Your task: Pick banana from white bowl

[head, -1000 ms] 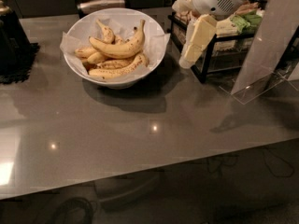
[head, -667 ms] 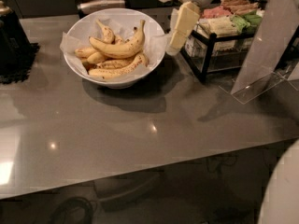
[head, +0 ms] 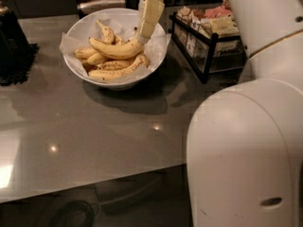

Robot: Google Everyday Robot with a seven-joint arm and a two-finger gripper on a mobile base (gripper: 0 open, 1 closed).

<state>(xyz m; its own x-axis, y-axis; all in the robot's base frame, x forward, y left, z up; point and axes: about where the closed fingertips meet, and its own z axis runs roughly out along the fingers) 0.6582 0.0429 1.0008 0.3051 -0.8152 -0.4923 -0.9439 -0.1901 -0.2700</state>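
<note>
Banana (head: 115,49) is lying across the middle of the white bowl (head: 113,82), the longest and thickest fruit there, strongly curved, yellow with brown speckles, its ends turning upward and its right end pointing toward the bowl's right rim. The bowl is sitting at the back of the grey table (head: 94,136); crinkled white paper (head: 66,42) is lining it and poking over the rim. A thinner, brown-speckled banana (head: 118,71) is lying just in front of the big one, and short stubby bananas (head: 107,32) are crowding behind it and to its left. To the right, a black wire rack (head: 207,56) is holding rows of snack packets (head: 222,27). A dark object (head: 14,41) is standing at the table's left edge. The gripper (head: 143,31) is hanging down from the top of the view inside the bowl's right side, its tip right at the banana's right end and seeming to touch it; it is open. Compared with a moment earlier, the gripper has crossed from the gap between bowl and rack to over the fruit, the robot's white body (head: 246,150) is now filling the lower right, and the bananas are lying as before.
</note>
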